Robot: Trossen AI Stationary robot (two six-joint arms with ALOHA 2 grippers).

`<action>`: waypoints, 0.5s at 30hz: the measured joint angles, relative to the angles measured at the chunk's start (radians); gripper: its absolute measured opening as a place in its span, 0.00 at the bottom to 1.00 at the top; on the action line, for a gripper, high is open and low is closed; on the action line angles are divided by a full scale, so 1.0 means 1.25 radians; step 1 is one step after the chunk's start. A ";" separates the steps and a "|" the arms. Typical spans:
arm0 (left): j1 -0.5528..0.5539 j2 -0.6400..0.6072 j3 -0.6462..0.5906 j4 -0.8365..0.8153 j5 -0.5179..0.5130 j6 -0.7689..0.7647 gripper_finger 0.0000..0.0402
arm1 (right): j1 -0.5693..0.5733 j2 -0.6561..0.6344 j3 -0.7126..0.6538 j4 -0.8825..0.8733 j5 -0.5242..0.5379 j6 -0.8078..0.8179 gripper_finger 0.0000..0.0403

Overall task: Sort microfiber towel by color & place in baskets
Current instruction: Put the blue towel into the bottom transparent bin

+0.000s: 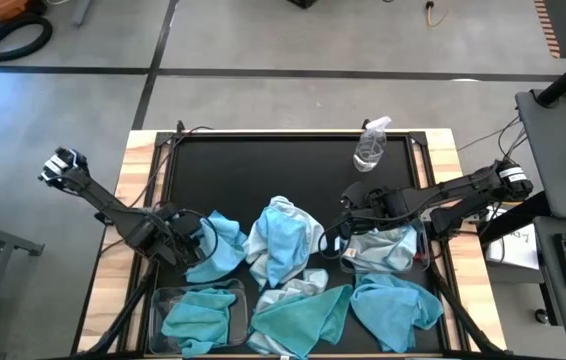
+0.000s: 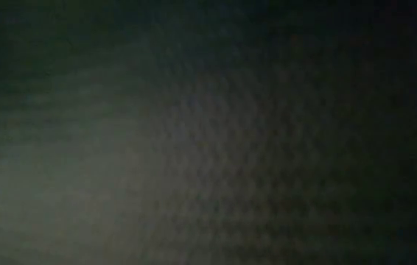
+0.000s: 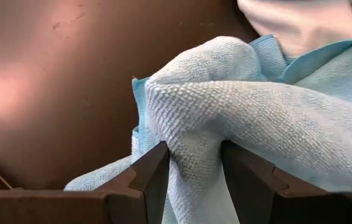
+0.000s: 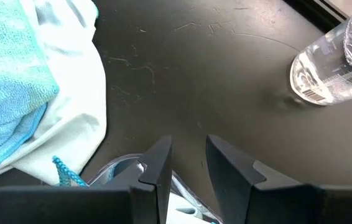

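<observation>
Several microfiber towels lie at the table's near side in the high view: a sky-blue one (image 1: 219, 246) at my left gripper (image 1: 189, 241), a mixed blue and pale heap (image 1: 283, 240) in the middle, a teal one (image 1: 303, 316) and a blue one (image 1: 395, 304) near the front edge. A clear basket (image 1: 159, 318) at the near left holds a teal towel (image 1: 199, 314). Pale towels (image 1: 387, 250) lie under my right gripper (image 1: 339, 240), which is open and holds nothing; a clear plastic rim (image 4: 124, 169) shows beside its fingers. The low view is dark. My left gripper (image 3: 194, 180) is shut on the sky-blue towel, pinching a bunched fold (image 3: 196, 149) between its two fingers (image 3: 156, 174). The cloth bulges out past the fingertips in several layers. The rest of the towel rests on the table and against the heap.
A clear spray bottle (image 1: 371, 148) stands upright toward the far right of the black mat, also in the right wrist view as the bottle (image 4: 338, 62). Bare mat (image 1: 263, 170) lies on the far half. Cables run along the mat's far corners.
</observation>
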 joint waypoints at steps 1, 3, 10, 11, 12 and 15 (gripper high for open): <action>0.000 0.009 0.000 0.000 0.000 0.001 0.32 | 0.000 0.000 0.000 0.000 0.000 0.000 0.23; 0.000 0.024 0.000 0.000 0.000 0.004 0.30 | 0.000 0.000 0.000 0.002 0.000 0.000 0.23; 0.000 0.045 0.000 -0.001 0.026 0.003 0.10 | 0.000 0.000 0.000 0.009 0.000 0.000 0.23; 0.000 0.045 0.000 -0.001 0.030 0.003 0.06 | 0.000 0.000 0.000 0.009 0.000 0.000 0.23; 0.000 0.045 0.000 -0.001 0.034 0.003 0.03 | 0.000 0.000 0.000 0.009 0.000 0.000 0.23; 0.000 0.045 0.000 -0.001 0.036 0.002 0.02 | 0.000 0.000 0.000 0.013 0.000 0.000 0.23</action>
